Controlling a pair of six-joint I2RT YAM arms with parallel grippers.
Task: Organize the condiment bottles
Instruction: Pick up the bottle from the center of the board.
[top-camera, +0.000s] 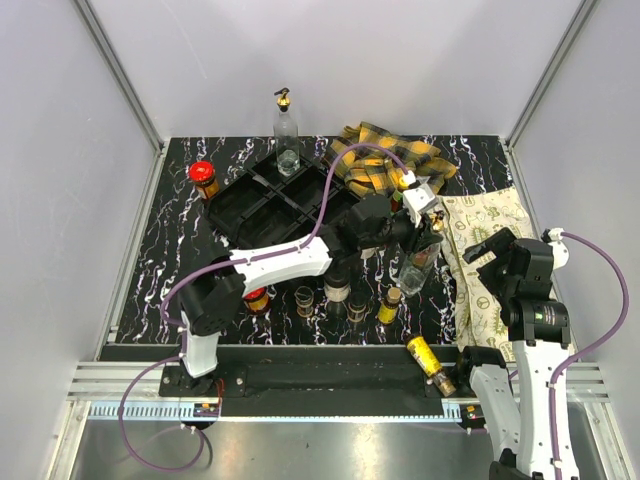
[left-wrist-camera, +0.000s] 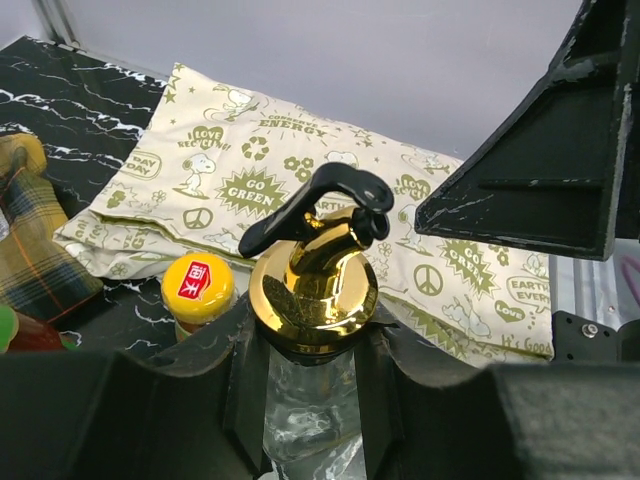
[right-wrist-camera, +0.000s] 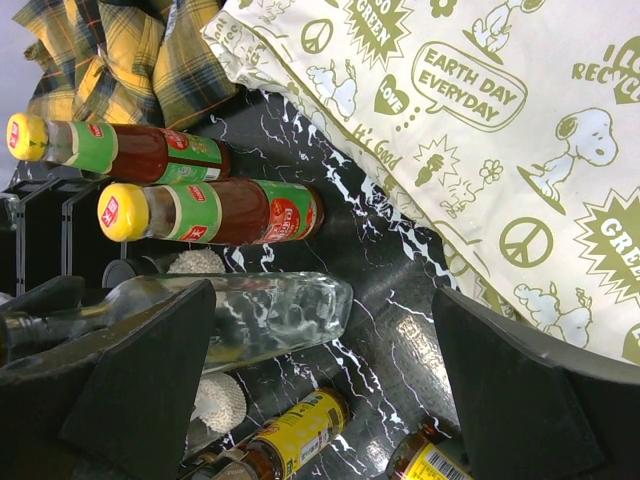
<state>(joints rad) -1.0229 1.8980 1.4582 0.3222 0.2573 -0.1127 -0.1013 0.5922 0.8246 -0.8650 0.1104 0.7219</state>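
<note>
**A:** Starting at the left, what do we have?

**B:** We see a red-lidded amber jar (top-camera: 203, 178) upright on the marbled table (top-camera: 180, 270), just beside the left end of the black divided tray (top-camera: 250, 195). A clear gold-spouted bottle (top-camera: 286, 135) stands upright in a far compartment of that tray.

**A:** And along the near side?

**B:** A second red-lidded jar (top-camera: 257, 299) sits partly under the left arm (top-camera: 280, 262). To its right we count a row of small jars (top-camera: 336, 291) and a yellow-labelled bottle (top-camera: 390, 306), all upright and close together. Further right, a yellowish bottle (top-camera: 430, 360) lies on its side at the table's near edge.

**A:** How does the left gripper (left-wrist-camera: 315, 370) stand?

**B:** Narrow, clamped on the neck of a second glass bottle (top-camera: 418, 265), just under its gold spout (left-wrist-camera: 315, 285). That bottle is right of the tray. We cannot tell whether its base rests on the table.

**A:** And the right gripper (top-camera: 487, 248)?

**B:** Its jaws are wide and hold nothing. It hangs over the printed cream cloth (top-camera: 480, 210), near the gripped bottle but apart from it. From its wrist we see two yellow-capped sauce bottles (right-wrist-camera: 210, 212) beyond the glass one, near the yellow plaid cloth (top-camera: 375, 160).
</note>
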